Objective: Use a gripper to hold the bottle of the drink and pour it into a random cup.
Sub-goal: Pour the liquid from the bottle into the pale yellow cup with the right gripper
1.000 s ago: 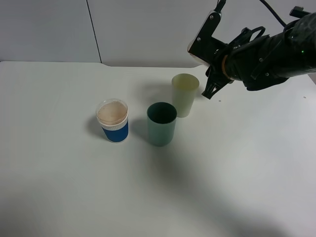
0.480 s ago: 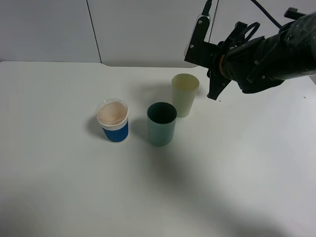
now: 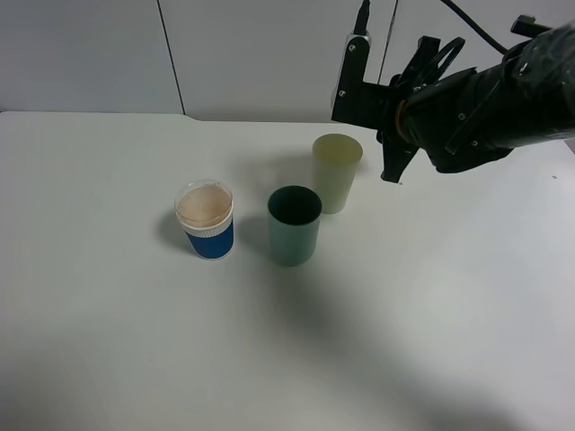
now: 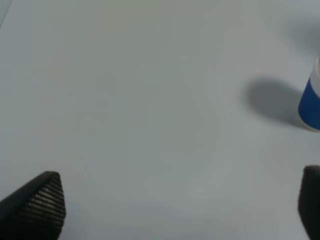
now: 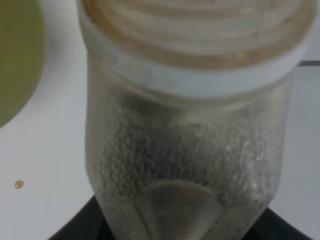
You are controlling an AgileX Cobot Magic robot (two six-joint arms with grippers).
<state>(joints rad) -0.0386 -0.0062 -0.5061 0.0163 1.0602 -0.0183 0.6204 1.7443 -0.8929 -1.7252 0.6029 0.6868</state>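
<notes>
My right gripper [image 3: 393, 166] hangs just right of the pale yellow-green cup [image 3: 336, 171], above the table. It is shut on the translucent bottle [image 5: 185, 150], which fills the right wrist view with its wide, capless threaded neck. The bottle's wall is covered in droplets and no dark liquid shows in it. Its label is hidden, and in the high view the black arm hides the bottle. The cup's rim shows beside the bottle in the right wrist view [image 5: 15, 60]. My left gripper [image 4: 172, 205] is open and empty over bare table.
A teal-green cup [image 3: 294, 224] stands in front of the yellow-green one. A blue-and-white cup [image 3: 206, 218] with pale brownish contents stands to their left and shows in the left wrist view [image 4: 311, 105]. A small brown drop [image 5: 19, 184] lies on the white table [image 3: 135, 341].
My right wrist has turned and risen a little beside the yellow-green cup, standing more upright. The cups have not moved.
</notes>
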